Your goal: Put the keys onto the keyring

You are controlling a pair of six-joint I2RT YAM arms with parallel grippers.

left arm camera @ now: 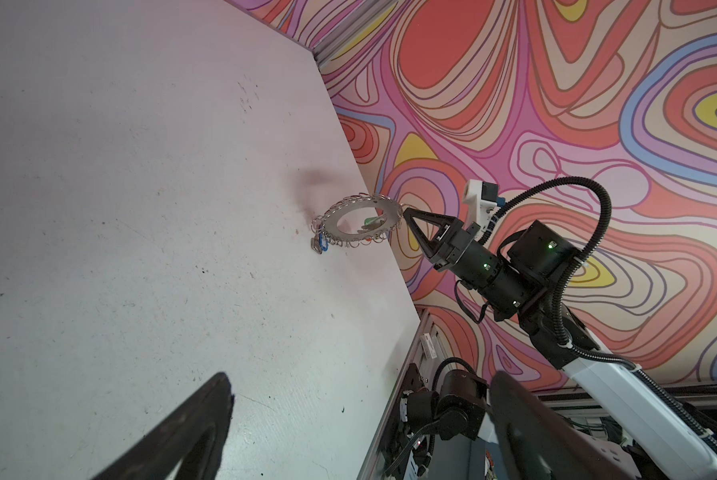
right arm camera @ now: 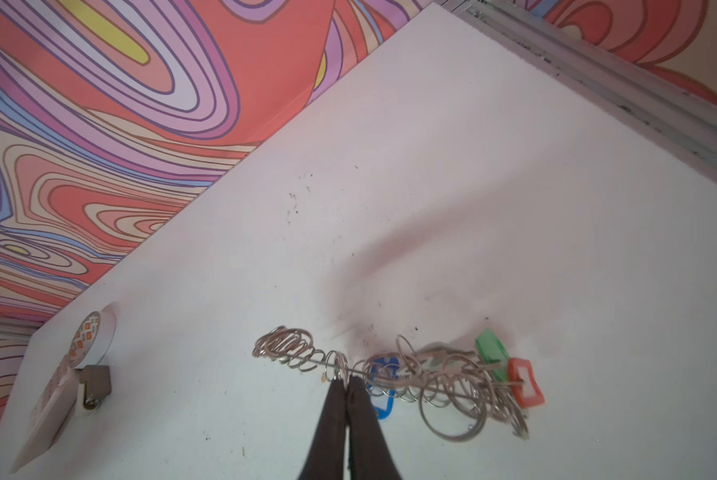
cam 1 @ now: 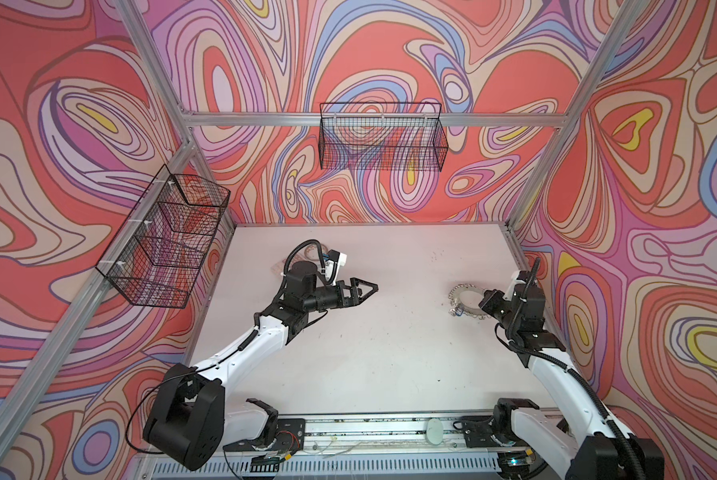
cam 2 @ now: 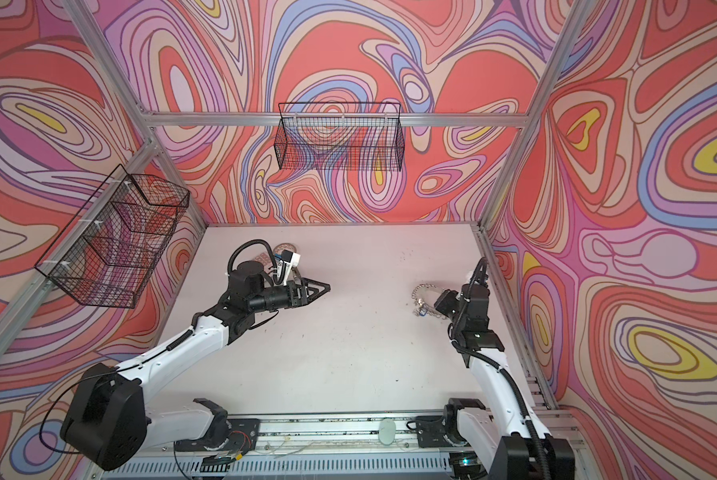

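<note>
**Keyring pinched at its rim, the other gripper empty**

The keyring [left arm camera: 329,224] is at the very tips of the right gripper [left arm camera: 406,212], which is clenched on its rim; the disc reaches away from the fingertips, roughly level, and seems lifted off the desk [left arm camera: 140,208], since its shadow lies apart from it. The blue-tagged key [right arm camera: 383,409] hangs across the ring from the fingertips; the green-tagged key [right arm camera: 491,349] and red-tagged key [right arm camera: 525,382] hang elsewhere along the rim. I see no pale mint tag there. The left gripper [left arm camera: 361,378] is released and empty, well apart from the ring and pointing towards it.

Doing this step well probably means holding the disc steady with a free loop turned towards the left gripper. The pinch is on a thin edge, so a push could pivot the ring. Any key brought in is best held by its tag.

The right wrist view shows the pinch and the tag colours, but it sees the disc edge-on. The left wrist view shows the wide hole and the lift. In both top views the wrist hides the pinch, and only the gap between the arms is plain.
</note>
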